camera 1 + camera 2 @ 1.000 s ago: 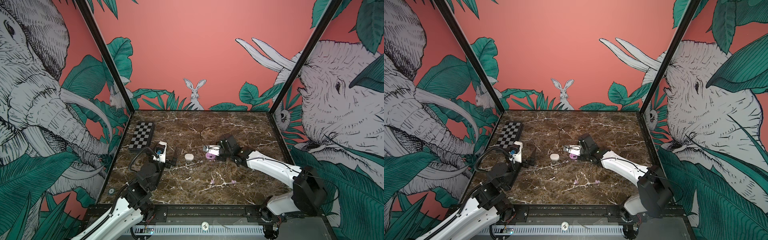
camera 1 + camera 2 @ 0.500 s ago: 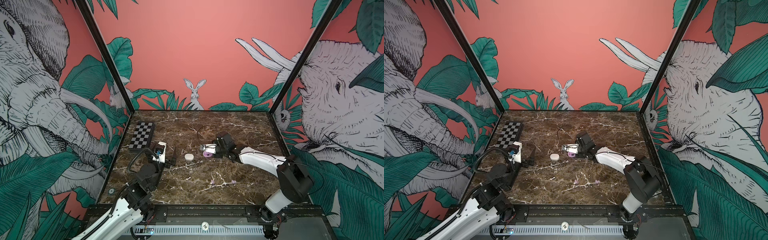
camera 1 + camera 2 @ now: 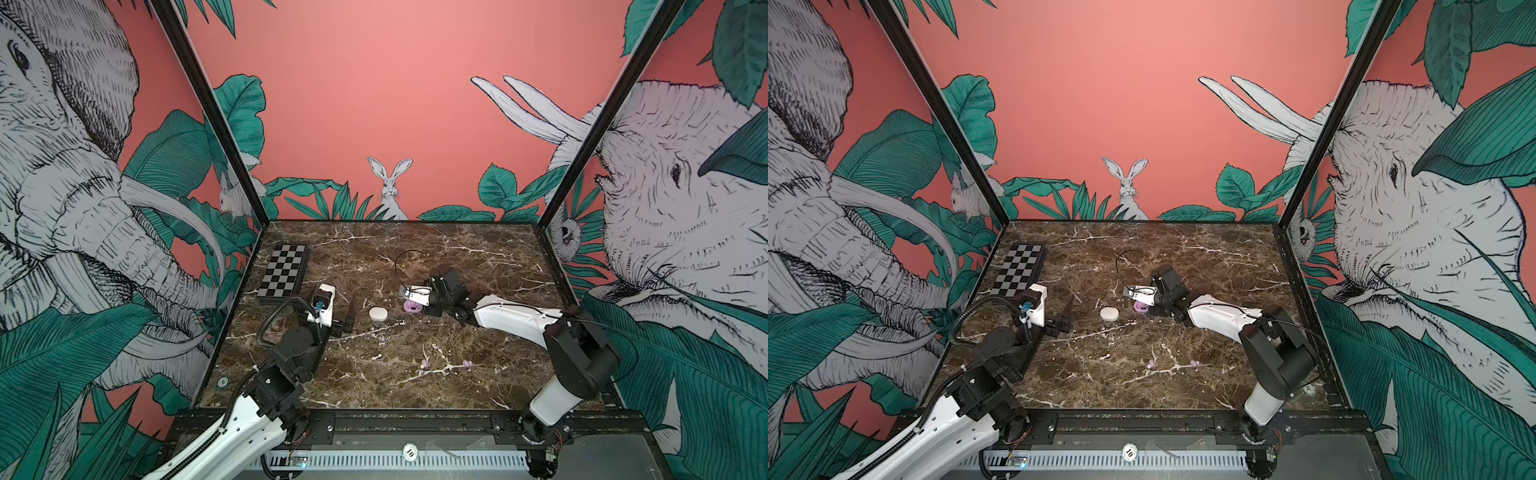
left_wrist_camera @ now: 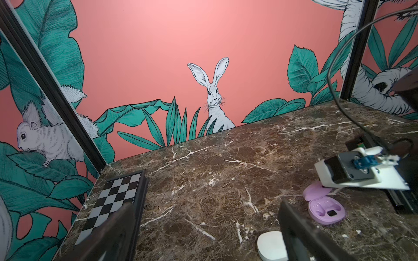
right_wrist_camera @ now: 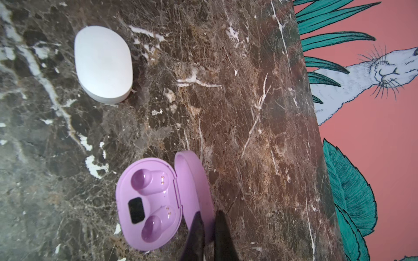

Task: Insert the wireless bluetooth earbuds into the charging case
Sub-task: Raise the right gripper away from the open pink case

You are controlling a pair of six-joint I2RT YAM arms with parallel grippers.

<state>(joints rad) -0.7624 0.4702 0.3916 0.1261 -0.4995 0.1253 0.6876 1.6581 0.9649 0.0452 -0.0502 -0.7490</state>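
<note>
Right pincer (image 5: 208, 213) nips the open lilac case (image 5: 149, 203) by its lid; left pincer (image 4: 205, 204) gapes empty. Next, likely: fetching two lilac earbuds (image 3: 424, 364) lying loose nearby.

The bench (image 5: 226, 90) looked like polished brown marble veined with white. The lilac case (image 5: 156, 198) was glossy moulded plastic, while the white case (image 5: 103, 63) looked smooth and matt.
</note>
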